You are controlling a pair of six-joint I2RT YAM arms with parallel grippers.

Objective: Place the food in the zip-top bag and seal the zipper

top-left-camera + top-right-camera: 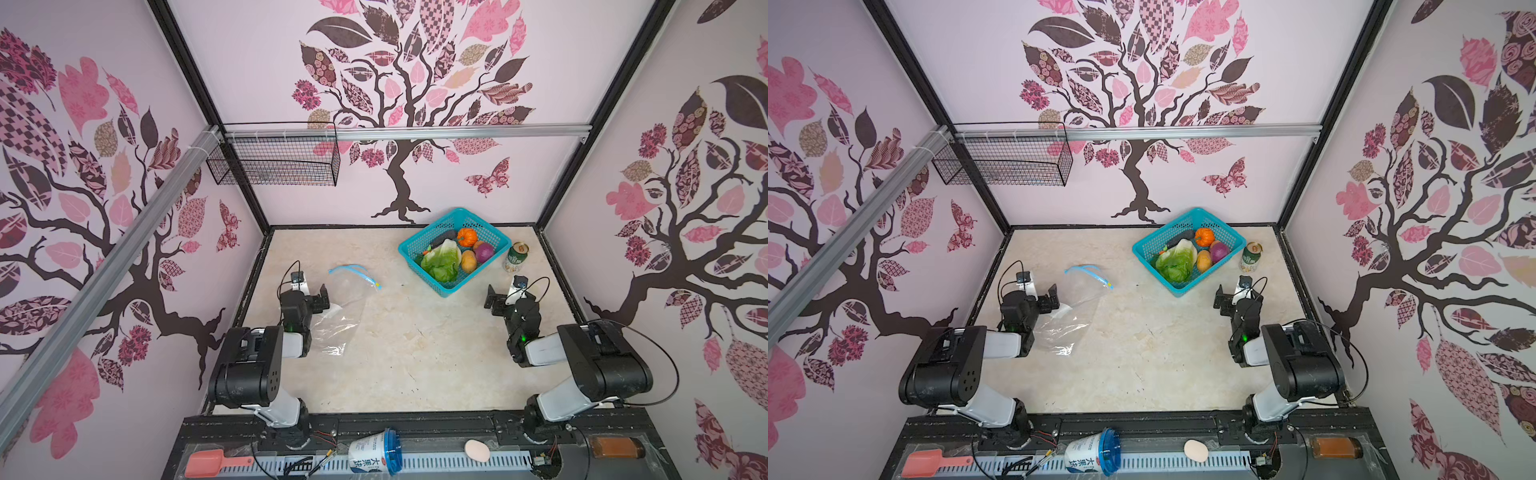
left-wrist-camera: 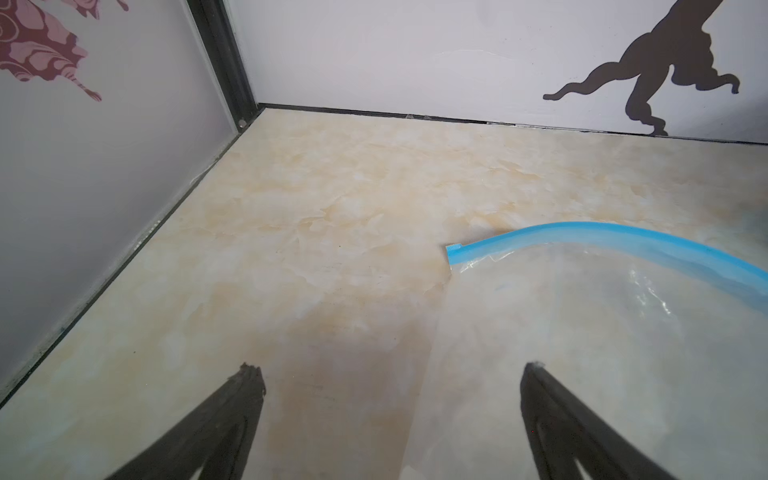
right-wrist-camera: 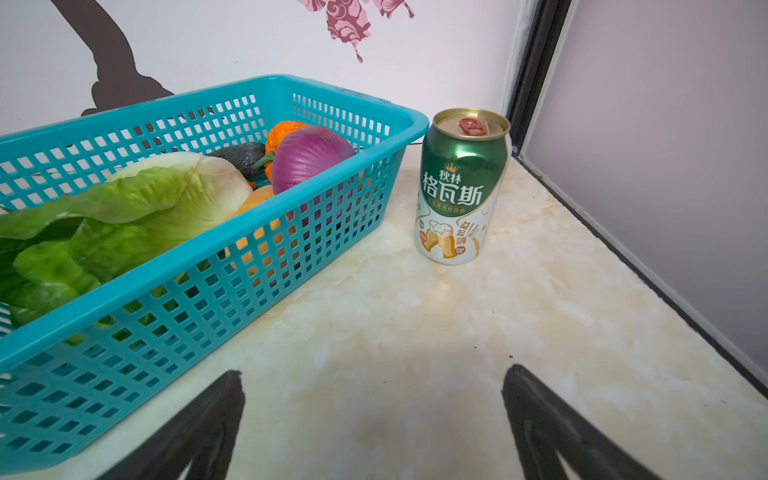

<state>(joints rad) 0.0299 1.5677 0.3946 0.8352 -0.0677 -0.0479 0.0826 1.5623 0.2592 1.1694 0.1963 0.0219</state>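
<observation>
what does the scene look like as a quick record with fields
bag: zip-top bag, empty, lying on the table
zipper: blue strip arching at the bag's mouth
food: cabbage, pumpkin, onion, all in the teal basket
beside basket: green can, upright
left gripper: open, empty, near the bag
right gripper: open, empty, facing basket and can

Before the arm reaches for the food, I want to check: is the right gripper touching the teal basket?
Apart. In a top view, a strip of bare table shows between the right gripper and the teal basket. The jaws stand open and hold nothing.
</observation>
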